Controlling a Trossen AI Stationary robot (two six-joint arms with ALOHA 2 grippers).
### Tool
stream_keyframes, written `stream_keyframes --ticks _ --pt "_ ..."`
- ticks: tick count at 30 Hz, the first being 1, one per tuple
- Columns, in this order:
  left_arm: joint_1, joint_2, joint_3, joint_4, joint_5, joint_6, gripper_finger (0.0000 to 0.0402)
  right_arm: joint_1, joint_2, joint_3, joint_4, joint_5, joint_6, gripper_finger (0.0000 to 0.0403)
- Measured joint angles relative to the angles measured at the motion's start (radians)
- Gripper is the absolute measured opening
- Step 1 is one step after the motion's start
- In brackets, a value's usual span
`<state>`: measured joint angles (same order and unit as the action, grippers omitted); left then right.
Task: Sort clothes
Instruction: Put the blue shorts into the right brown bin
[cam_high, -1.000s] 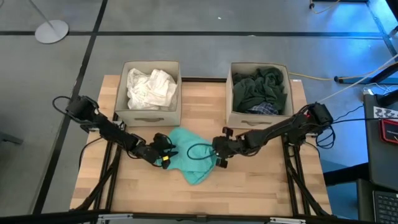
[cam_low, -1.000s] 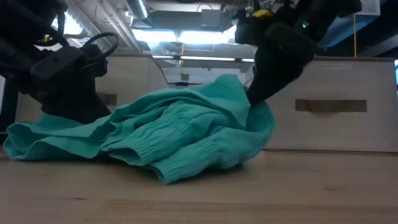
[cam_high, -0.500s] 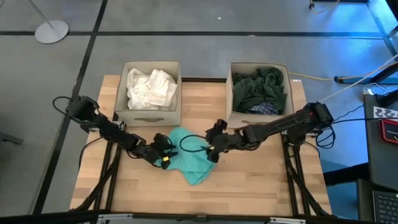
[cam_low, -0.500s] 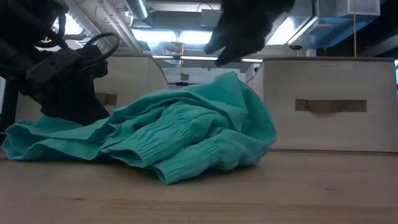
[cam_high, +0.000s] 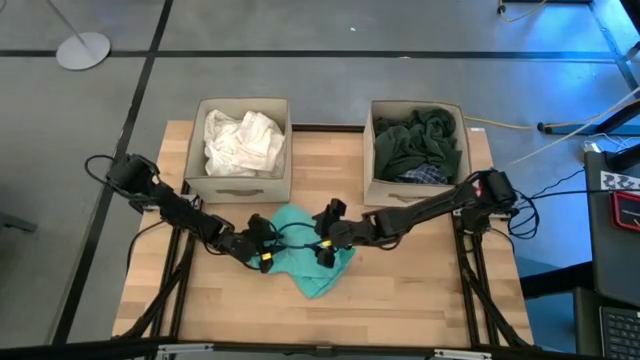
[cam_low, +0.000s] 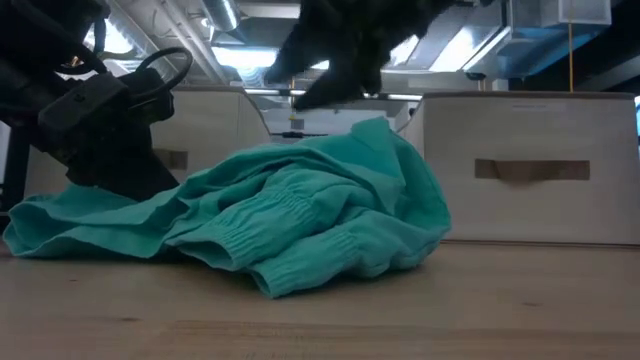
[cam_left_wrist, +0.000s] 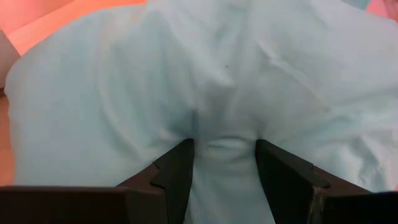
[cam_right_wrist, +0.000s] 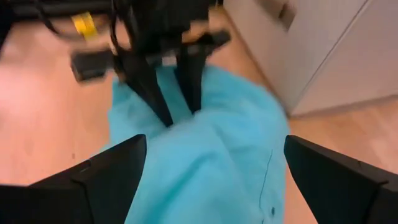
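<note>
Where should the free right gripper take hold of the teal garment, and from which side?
On the raised fold at the teal garment's right edge, coming from above. That hump stands proud of the table, so fingers can close around it. The left gripper already pinches the left edge; the open right gripper hovers just over the heap.

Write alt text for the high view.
A teal garment lies crumpled on a wooden table, the left gripper clamped on its edge and the open right gripper above it. Behind stand two fabric boxes, one holding white clothes, one dark green clothes.
</note>
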<state>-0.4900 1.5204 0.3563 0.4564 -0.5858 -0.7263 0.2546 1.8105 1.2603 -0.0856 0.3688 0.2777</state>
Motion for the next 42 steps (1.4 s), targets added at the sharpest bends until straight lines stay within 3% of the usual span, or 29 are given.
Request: stream_keyframes --ticks 16,24,32,36,42 --pt "-0.001 0.000 0.000 0.005 0.000 0.031 0.0166 -0.054 0.223 0.000 -0.014 -0.273 0.163 0.0381" --pt "-0.001 0.000 0.000 0.001 -0.001 0.035 0.0166 -0.038 0.270 0.000 0.081 -0.209 0.208 0.0381" --pt "-0.001 0.000 0.000 0.001 -0.003 0.035 0.0166 -0.052 0.354 0.009 0.044 -0.202 0.229 0.0375" --pt "-0.001 0.000 0.000 0.001 -0.005 0.032 0.0166 -0.051 0.365 0.010 0.035 -0.195 0.229 0.0330" --pt "-0.001 0.000 0.000 0.004 -0.006 0.031 0.0166 -0.052 0.366 0.008 0.033 -0.178 0.222 0.0185"
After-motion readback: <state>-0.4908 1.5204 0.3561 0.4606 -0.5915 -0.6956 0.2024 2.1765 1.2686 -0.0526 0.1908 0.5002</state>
